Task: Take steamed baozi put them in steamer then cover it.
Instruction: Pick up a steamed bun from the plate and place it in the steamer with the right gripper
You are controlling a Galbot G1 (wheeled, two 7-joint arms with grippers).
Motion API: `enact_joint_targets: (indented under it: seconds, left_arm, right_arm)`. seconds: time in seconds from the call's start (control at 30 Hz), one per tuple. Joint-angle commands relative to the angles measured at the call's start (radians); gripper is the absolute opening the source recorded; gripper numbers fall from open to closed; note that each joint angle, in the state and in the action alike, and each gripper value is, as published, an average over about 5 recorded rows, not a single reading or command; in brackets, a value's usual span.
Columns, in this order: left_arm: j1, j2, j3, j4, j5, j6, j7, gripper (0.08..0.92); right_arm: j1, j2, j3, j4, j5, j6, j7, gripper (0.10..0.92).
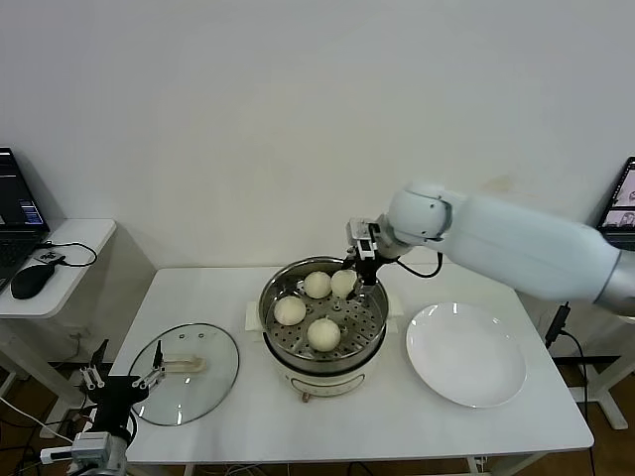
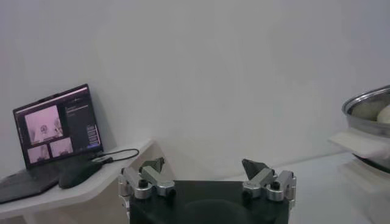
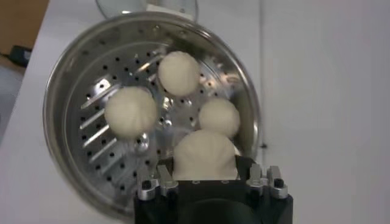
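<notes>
Four steamed baozi [image 1: 323, 333] sat on the steamer's [image 1: 298, 369] perforated tray. The right hand [image 1: 350, 284] grasped the far-right bun. The cover [image 1: 186, 373] lay on the surface [image 1: 397, 421], left; the left hand [image 1: 124, 380], released, hovered nearby.

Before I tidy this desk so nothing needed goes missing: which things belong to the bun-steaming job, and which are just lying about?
Job:
- four buns, all in the steamer
- lid, flat on the table to the steamer's left
- white plate
- right gripper, at the far-right bun
- left gripper, open, hovering by the lid

Lying about:
- laptop and mouse on the side table
</notes>
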Motion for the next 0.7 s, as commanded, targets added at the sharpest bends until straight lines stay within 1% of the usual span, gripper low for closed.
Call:
enact_joint_targets:
  seconds: [0.03, 0.13, 0.53, 0.63, 0.7]
  left_arm:
    - [-0.005, 0.000, 0.002, 0.006, -0.001, 0.000, 0.000, 0.823]
    - [-0.007, 0.000, 0.002, 0.009, -0.002, 0.000, 0.000, 0.823]
    - [-0.005, -0.002, 0.001, 0.008, -0.003, 0.000, -0.001, 0.823]
    - [-0.003, -0.003, 0.000, 0.004, -0.005, 0.000, -0.002, 0.823]
    - [-0.003, -0.001, -0.002, 0.002, -0.006, 0.000, -0.002, 0.823]
  right_arm:
    - [-0.063, 0.082, -0.030, -0.096, -0.112, 0.023, -0.026, 0.634]
    - [-0.073, 0.081, -0.027, -0.112, -0.141, 0.041, -0.040, 0.634]
    - [-0.089, 0.080, -0.013, -0.111, -0.143, 0.037, -0.039, 0.641]
    - [-0.078, 0.069, 0.001, -0.102, -0.138, 0.035, -0.039, 0.692]
    - [-0.063, 0.054, 0.012, -0.090, -0.131, 0.035, -0.040, 0.750]
